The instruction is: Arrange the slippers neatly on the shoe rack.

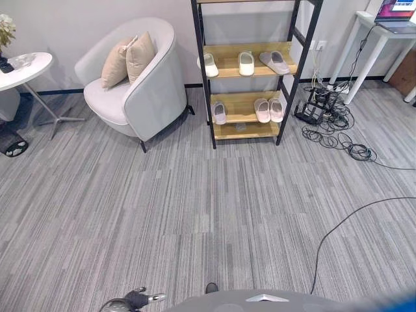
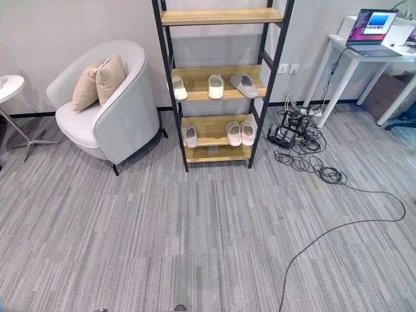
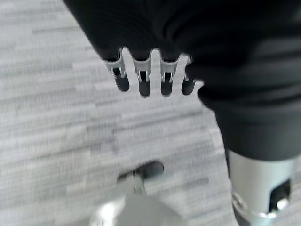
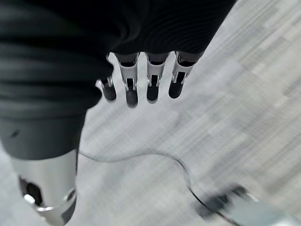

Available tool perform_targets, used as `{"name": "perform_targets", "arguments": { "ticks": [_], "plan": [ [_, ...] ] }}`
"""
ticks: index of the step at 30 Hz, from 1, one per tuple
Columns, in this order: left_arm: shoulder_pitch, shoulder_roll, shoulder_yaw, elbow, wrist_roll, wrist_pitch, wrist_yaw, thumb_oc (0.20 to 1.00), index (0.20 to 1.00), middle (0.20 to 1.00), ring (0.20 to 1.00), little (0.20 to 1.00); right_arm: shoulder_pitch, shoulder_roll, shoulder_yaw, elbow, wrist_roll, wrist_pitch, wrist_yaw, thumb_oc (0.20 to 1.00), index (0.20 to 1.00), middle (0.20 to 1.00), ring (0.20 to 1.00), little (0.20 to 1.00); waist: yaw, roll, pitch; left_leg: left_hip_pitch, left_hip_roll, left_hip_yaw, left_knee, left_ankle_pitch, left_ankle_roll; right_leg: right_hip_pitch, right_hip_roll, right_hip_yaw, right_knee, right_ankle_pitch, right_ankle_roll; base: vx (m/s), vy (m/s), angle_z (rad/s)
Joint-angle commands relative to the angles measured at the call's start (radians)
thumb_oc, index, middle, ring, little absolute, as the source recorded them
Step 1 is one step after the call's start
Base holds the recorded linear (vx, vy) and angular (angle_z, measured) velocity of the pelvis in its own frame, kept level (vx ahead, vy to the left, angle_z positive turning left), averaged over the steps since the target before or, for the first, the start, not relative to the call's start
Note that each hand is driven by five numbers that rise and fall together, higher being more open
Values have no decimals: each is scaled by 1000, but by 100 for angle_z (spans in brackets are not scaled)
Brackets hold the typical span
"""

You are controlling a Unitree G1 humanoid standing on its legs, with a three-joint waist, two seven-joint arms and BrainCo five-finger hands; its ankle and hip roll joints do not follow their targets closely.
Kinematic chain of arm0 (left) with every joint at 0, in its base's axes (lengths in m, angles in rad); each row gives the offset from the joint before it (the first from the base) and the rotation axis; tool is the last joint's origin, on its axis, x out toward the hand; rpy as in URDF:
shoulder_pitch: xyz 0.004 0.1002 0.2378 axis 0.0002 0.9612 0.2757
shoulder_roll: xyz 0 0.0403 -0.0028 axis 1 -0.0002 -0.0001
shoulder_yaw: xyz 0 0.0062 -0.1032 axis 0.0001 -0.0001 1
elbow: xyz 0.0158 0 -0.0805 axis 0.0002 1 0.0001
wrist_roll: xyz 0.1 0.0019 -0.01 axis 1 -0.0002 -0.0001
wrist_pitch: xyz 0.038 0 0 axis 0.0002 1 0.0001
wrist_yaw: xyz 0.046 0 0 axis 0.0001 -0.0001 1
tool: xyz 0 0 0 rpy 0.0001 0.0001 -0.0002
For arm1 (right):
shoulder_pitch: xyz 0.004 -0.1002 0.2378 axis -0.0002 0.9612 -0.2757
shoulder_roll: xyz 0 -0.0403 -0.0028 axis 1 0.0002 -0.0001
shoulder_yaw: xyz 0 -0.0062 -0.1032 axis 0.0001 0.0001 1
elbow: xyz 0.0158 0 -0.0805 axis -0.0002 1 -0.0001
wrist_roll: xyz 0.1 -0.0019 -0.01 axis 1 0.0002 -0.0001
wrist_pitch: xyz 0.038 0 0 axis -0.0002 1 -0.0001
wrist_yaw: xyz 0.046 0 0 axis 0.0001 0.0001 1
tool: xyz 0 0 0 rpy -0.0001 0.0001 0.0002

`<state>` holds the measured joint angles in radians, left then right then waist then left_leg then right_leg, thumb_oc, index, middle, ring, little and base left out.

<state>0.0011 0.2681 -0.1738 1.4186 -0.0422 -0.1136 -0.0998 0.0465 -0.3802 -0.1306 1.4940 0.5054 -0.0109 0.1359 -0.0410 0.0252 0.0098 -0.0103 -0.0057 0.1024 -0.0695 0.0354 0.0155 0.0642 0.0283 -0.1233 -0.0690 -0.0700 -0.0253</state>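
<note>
Grey striped carpet (image 1: pixel 195 208) runs from under me to the far wall, and the shoe rack (image 1: pixel 250 71), a tall black frame with wooden shelves, stands against that wall, well apart from me. Left of the rack sits a pale armchair (image 1: pixel 136 84) with two beige cushions (image 1: pixel 128 60) leaning on its back, and further left is a round white side table (image 1: pixel 26 68). To the right of the rack a white desk (image 2: pixel 364 55) carries an open laptop (image 2: pixel 372 25) at its near edge, with a tangle of black cables (image 2: pixel 302 140) on the carpet between desk and rack. The slippers are all on the rack. On the middle shelf (image 1: pixel 227 62) a white slipper (image 1: pixel 209 65) lies at the left end, another white slipper (image 1: pixel 246 63) sits in the middle, and a grey slipper (image 1: pixel 275 62) lies angled at the right end. On the lower shelf (image 1: pixel 237 107) a single pale slipper (image 1: pixel 220 112) is at the left end and a pink pair (image 1: pixel 268 110) lies side by side towards the right end. My left robot hand (image 3: pixel 150 75) hangs over bare carpet, fingers straight and relaxed, holding nothing. My right robot hand (image 4: pixel 141 80) hangs likewise over the carpet, fingers loose and spread, with nothing in it.
</note>
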Motion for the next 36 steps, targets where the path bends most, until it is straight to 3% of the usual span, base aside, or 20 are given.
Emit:
{"name": "perform_targets", "arguments": {
  "ticks": [1,4,6,9,11,13,16,18,19,20,22,24,25,26,27,28,29,32,36],
  "plan": [
    [-60,3,-9,53,67,-4,38,1000,1000,1000,1000,1000,-6,2,49,-2,-24,-21,-21,1000,1000,1000,1000,1000,-9,-10,-4,-20,68,-21,-18,32,-103,13,-89,-17,-18,27,132,-8,-30,7],
    [-82,-39,-100,27,126,-7,52,1000,1000,1000,1000,1000,-11,25,80,-20,-49,-19,-38,1000,1000,1000,1000,1000,-19,-8,11,-20,71,-20,-18,33,-108,23,-91,-38,-10,21,125,15,-98,17],
    [-106,-57,-152,2,146,-9,69,1000,1000,1000,1000,1000,-17,41,114,-35,-68,-19,-50,1000,1000,1000,1000,1000,-25,-9,27,-6,79,-22,-18,40,-107,4,-91,-39,64,-6,110,42,-190,30],
    [-142,-68,-186,-50,137,-20,85,1000,1000,1000,1000,1000,-52,57,206,-83,-153,-29,-66,1000,1000,1000,1000,1000,-17,-36,82,-97,84,-16,227,-35,-106,-20,-105,-2,116,-29,92,-22,-179,1],
    [-167,-70,-206,-103,127,-32,112,1000,1000,1000,1000,1000,-70,68,270,-109,-203,-31,-71,1000,1000,1000,1000,1000,6,-42,124,-187,94,-33,387,1,-113,-8,-97,6,126,-55,74,82,-115,-34],
    [-170,-72,-209,-114,120,-33,117,1000,1000,1000,1000,1000,-70,71,281,-117,-213,-34,-76,1000,1000,1000,1000,1000,11,-42,126,-210,90,-40,368,0,-108,-1,-96,10,125,-65,74,182,-5,-13],
    [-148,-87,-204,-53,116,-29,118,1000,1000,1000,1000,1000,-87,89,314,-156,-217,-45,-76,1000,1000,1000,1000,1000,44,-39,122,-271,99,-70,177,79,-119,69,-92,40,108,-89,86,427,160,-22],
    [-88,-92,-169,10,159,-7,121,1000,1000,1000,1000,1000,-88,106,323,-162,-263,-47,-81,1000,1000,1000,1000,1000,53,-45,97,-253,72,-108,167,64,-104,91,-107,73,113,-90,108,510,288,-82],
    [-74,-88,-154,28,171,0,119,1000,1000,1000,1000,1000,-84,109,313,-165,-268,-43,-80,1000,1000,1000,1000,1000,54,-53,90,-251,65,-96,182,51,-95,95,-122,74,122,-83,117,564,358,-117],
    [-50,-68,-124,41,186,9,121,1000,1000,1000,1000,1000,-89,118,302,-180,-268,-42,-80,1000,1000,1000,1000,1000,69,-74,75,-219,38,-66,193,1,-50,60,-160,91,211,-18,157,534,347,-101],
    [-49,-54,-118,42,193,10,117,1000,1000,1000,1000,1000,-100,119,299,-200,-259,-44,-77,1000,1000,1000,1000,1000,71,-75,77,-185,16,-54,186,-26,-19,-8,-185,98,350,68,181,388,298,-56],
    [-63,-39,-136,27,204,11,115,1000,1000,1000,1000,1000,-127,119,308,-238,-245,-49,-79,1000,1000,1000,1000,1000,53,-54,97,-120,-1,-54,166,-57,21,-117,-207,85,566,188,181,355,299,-20],
    [-70,-34,-145,21,212,11,119,1000,1000,1000,1000,1000,-131,119,318,-250,-250,-53,-81,1000,1000,1000,1000,1000,42,-43,106,-87,0,-62,150,-65,29,-165,-204,86,617,196,168,373,243,15],
    [-83,-26,-152,12,212,11,125,1000,1000,1000,1000,1000,-132,118,326,-260,-258,-57,-84,1000,1000,1000,1000,1000,31,-34,113,-59,-2,-70,137,-73,31,-198,-202,82,620,176,158,400,119,30],
    [-106,-12,-151,-8,196,6,136,1000,1000,1000,1000,1000,-130,118,335,-270,-265,-58,-88,1000,1000,1000,1000,1000,14,-25,124,-17,-6,-86,122,-90,28,-234,-194,65,567,119,147,298,45,50],
    [-106,-11,-151,-8,196,6,136,1000,1000,1000,1000,1000,-130,118,335,-271,-265,-58,-88,1000,1000,1000,1000,1000,12,-25,128,-12,-7,-88,122,-91,28,-228,-195,63,568,117,147,392,-76,83],
    [-150,-2,-148,-41,152,-7,150,1000,1000,1000,1000,1000,-132,111,331,-275,-266,-56,-92,1000,1000,1000,1000,1000,-8,-21,140,24,-8,-117,117,-113,15,-250,-195,56,442,89,151,296,-137,113],
    [-195,-30,-161,-85,107,-34,172,1000,1000,1000,1000,1000,-83,101,287,-222,-257,-45,-98,1000,1000,1000,1000,1000,-36,-32,129,69,7,-164,115,-143,-25,-232,-201,137,201,135,200,415,-402,144],
    [-138,-51,-143,-45,127,-28,181,1000,1000,1000,1000,1000,-44,91,285,-170,-284,-40,-101,1000,1000,1000,1000,1000,-19,-40,84,91,71,-185,96,-118,-66,-174,-158,101,183,75,166,198,-477,88]
  ]
}}
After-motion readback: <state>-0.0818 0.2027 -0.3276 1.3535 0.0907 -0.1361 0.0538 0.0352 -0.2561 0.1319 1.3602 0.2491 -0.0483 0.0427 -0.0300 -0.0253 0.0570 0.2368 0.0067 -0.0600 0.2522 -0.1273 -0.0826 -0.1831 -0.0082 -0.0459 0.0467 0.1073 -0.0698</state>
